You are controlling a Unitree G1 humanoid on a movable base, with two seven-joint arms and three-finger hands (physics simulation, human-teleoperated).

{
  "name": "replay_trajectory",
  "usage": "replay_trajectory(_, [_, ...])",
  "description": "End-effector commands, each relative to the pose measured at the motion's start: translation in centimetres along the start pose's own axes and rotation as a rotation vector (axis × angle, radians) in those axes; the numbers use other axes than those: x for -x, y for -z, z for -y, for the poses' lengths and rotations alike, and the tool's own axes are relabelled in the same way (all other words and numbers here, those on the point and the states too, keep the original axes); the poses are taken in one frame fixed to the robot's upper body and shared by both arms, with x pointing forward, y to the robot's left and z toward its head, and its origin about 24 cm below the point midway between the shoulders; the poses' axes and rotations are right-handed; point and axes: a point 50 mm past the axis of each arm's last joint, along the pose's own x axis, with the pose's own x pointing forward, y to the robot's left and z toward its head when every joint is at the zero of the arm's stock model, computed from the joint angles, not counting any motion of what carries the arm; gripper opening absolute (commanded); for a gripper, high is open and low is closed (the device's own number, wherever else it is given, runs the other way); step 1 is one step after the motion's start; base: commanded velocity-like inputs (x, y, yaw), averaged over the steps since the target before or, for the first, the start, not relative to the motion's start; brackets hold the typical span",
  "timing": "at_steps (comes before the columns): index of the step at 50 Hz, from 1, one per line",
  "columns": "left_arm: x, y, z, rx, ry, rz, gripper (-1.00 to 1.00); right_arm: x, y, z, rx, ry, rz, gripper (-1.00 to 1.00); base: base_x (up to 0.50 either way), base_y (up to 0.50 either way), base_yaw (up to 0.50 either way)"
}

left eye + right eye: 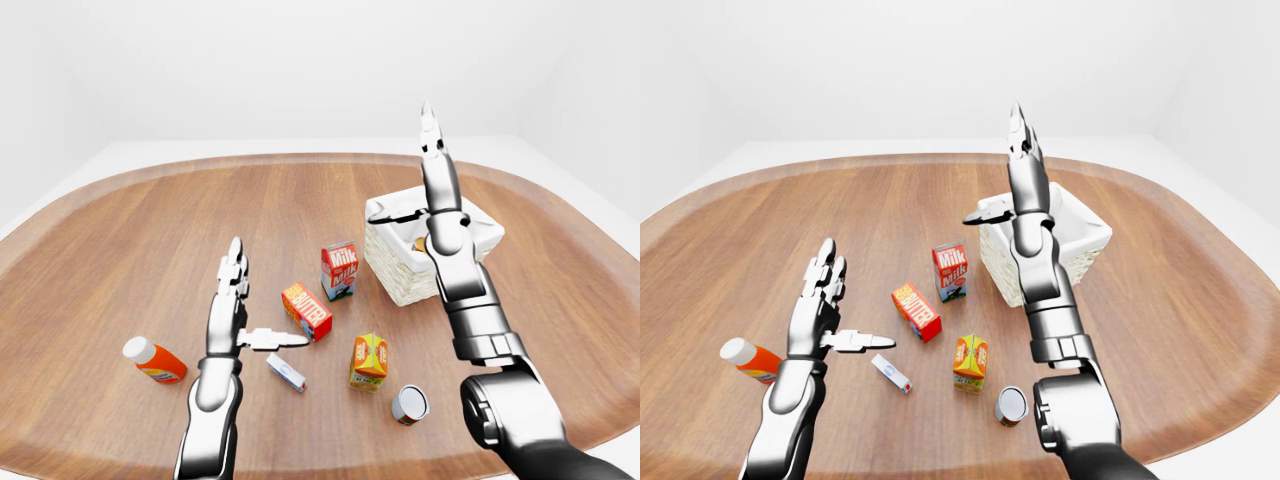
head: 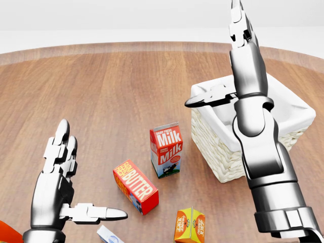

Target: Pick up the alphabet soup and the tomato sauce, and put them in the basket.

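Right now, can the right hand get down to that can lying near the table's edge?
Probably yes. The right hand is open and empty, raised above the basket. The can lies on its side beside the right forearm, with only the orange carton nearby and nothing over it.

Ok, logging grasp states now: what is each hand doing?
Left hand: open, empty.
Right hand: open, empty, raised above the basket.

the surface (image 1: 150, 220) is wood with a smooth, faintly glossy grain and a paler rim. the basket (image 2: 217, 147) is rough woven wicker lined with matt white cloth. both the left hand (image 2: 55, 172) and right hand (image 2: 243, 50) are matt, light grey plastic. the milk carton (image 2: 166, 150) and butter box (image 2: 135, 186) look like printed card, and the can (image 1: 409, 404) has a shiny metal lid.
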Motion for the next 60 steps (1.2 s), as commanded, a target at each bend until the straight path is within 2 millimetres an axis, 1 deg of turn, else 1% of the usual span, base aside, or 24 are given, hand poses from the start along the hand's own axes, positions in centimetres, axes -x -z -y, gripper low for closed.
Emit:
replay_trajectory(1, [0.0,-0.5,-0.1,0.001,-0.004,0.02,1.0,2.5,-0.5,0.5,-0.037,0.001,0.014,1.0,0.0,0.0,0.0])
replay_trajectory(3, [0.0,0.0,-0.1,0.002,-0.004,-0.002,1.0,3.1,-0.5,0.4,-0.047,0.001,0.015,1.0,0.0,0.0,0.0])
replay_trajectory(5, [-0.1,-0.3,-0.1,0.002,-0.005,0.014,1.0,3.4,-0.4,0.4,-0.048,-0.001,0.015,1.0,0.0,0.0,0.0])
replay_trajectory(7, [0.0,0.1,-0.1,0.003,-0.005,-0.004,1.0,3.5,-0.5,0.5,-0.027,0.006,0.021,1.0,0.0,0.0,0.0])
replay_trajectory(8, [-0.1,-0.3,-0.1,0.002,-0.006,0.012,1.0,3.7,-0.5,0.6,-0.027,0.008,0.021,1.0,0.0,0.0,0.0])
replay_trajectory(10, [-0.1,0.1,-0.1,0.001,-0.005,-0.002,1.0,4.0,-0.3,0.6,-0.033,0.008,0.02,1.0,0.0,0.0,0.0])
replay_trajectory(13, [-0.1,-0.3,-0.1,0.0,-0.005,0.013,1.0,4.4,-0.2,0.8,-0.038,0.012,0.017,1.0,0.0,0.0,0.0])
replay_trajectory(19, [0.0,0.1,0.0,-0.001,-0.004,-0.003,1.0,5.4,-0.7,1.1,-0.043,0.016,0.027,1.0,0.0,0.0,0.0])
replay_trajectory(24, [0.0,-0.4,0.0,-0.002,-0.003,0.016,1.0,6.0,-0.8,1.3,-0.051,0.018,0.029,1.0,0.0,0.0,0.0])
replay_trajectory(32, [0.0,-0.2,0.0,-0.003,-0.003,0.008,1.0,7.2,-0.3,1.5,-0.056,0.02,0.021,1.0,0.0,0.0,0.0])
replay_trajectory(34, [0.0,-0.2,0.0,-0.003,-0.003,0.011,1.0,7.7,0.0,1.2,-0.057,0.019,0.023,1.0,0.0,0.0,0.0])
replay_trajectory(35, [0.0,-0.2,0.0,-0.003,-0.004,0.01,1.0,7.8,-0.1,1.2,-0.059,0.018,0.025,1.0,0.0,0.0,0.0])
replay_trajectory(37, [0.0,0.0,0.0,-0.003,-0.004,-0.001,1.0,8.0,-1.1,1.6,-0.065,0.017,0.036,1.0,0.0,0.0,0.0])
replay_trajectory(40, [0.0,-0.1,0.0,-0.003,-0.004,0.006,1.0,8.4,-1.6,1.7,-0.072,0.015,0.045,1.0,0.0,0.0,0.0])
replay_trajectory(44, [0.0,0.0,0.0,-0.003,-0.004,0.002,1.0,9.1,-1.9,1.8,-0.078,0.012,0.05,1.0,0.0,0.0,0.0])
replay_trajectory(46, [0.0,-0.2,-0.1,-0.003,-0.005,0.01,1.0,9.7,-1.4,1.3,-0.081,0.01,0.052,1.0,0.0,0.0,0.0])
replay_trajectory(48, [0.0,-0.2,0.0,-0.004,-0.005,0.01,1.0,9.8,-1.9,1.8,-0.084,0.01,0.054,1.0,0.0,0.0,0.0])
replay_trajectory(52, [0.0,0.1,0.0,-0.003,-0.006,-0.004,1.0,10.1,-1.5,1.9,-0.088,0.015,0.046,1.0,0.0,0.0,0.0])
replay_trajectory(53, [0.0,-0.3,0.0,-0.004,-0.006,0.013,1.0,10.2,-1.3,1.9,-0.088,0.016,0.042,1.0,0.0,0.0,0.0])
replay_trajectory(57, [0.0,-0.3,0.0,-0.004,-0.007,0.014,1.0,10.6,-1.3,1.9,-0.089,0.017,0.038,1.0,0.0,0.0,0.0])
replay_trajectory(58, [0.0,-0.2,0.0,-0.003,-0.007,0.011,1.0,11.0,-1.0,1.7,-0.091,0.018,0.039,1.0,0.0,0.0,0.0])
replay_trajectory(60, [-0.1,-0.2,0.0,-0.003,-0.008,0.009,1.0,11.0,-1.3,2.1,-0.092,0.022,0.04,1.0,0.0,0.0,0.0])
